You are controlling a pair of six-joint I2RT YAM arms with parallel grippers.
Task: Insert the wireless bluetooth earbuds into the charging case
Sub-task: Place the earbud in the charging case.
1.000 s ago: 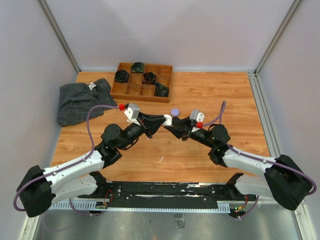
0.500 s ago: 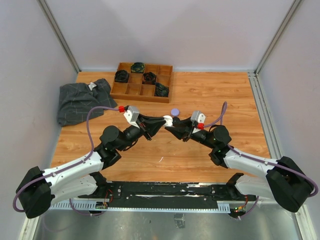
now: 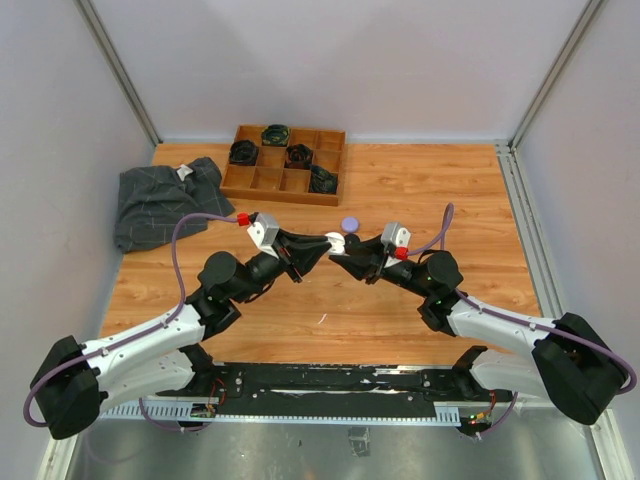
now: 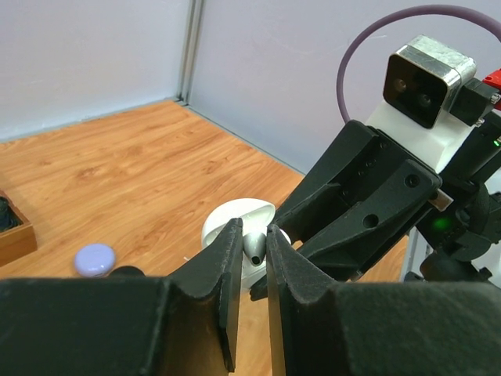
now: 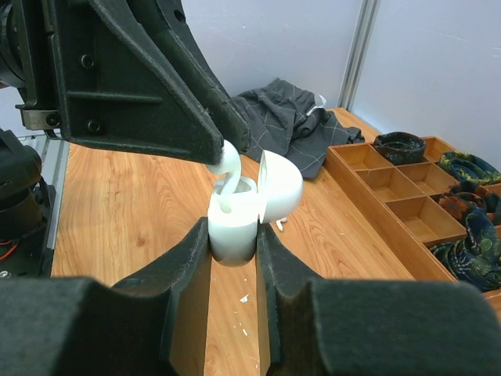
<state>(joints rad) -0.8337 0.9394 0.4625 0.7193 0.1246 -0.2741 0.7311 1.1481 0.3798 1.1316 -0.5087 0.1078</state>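
Table (image 3: pixel 420 180): wood, pale walls around.
Tray (image 3: pixel 280 198): dark bundles (image 3: pixel 243 152) in four compartments.
Charging case (image 5: pixel 235 227): lid open, clamped in right gripper (image 5: pixel 233 236).
Left gripper (image 4: pixel 252 233): pinching white earbud (image 4: pixel 254 247).

wd tray w/ compartments (image 3: pixel 270 181), gry cloth (image 3: pixel 160 200)

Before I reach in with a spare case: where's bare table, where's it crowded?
Bare wood: right of the wooden tray, toward the right wall. Crowded: mid-table, where left gripper and right gripper meet at the charging case, lilac puck beside; cloth far left.

Pale walls (image 3: pixel 330 60), wooden table (image 3: pixel 430 185).
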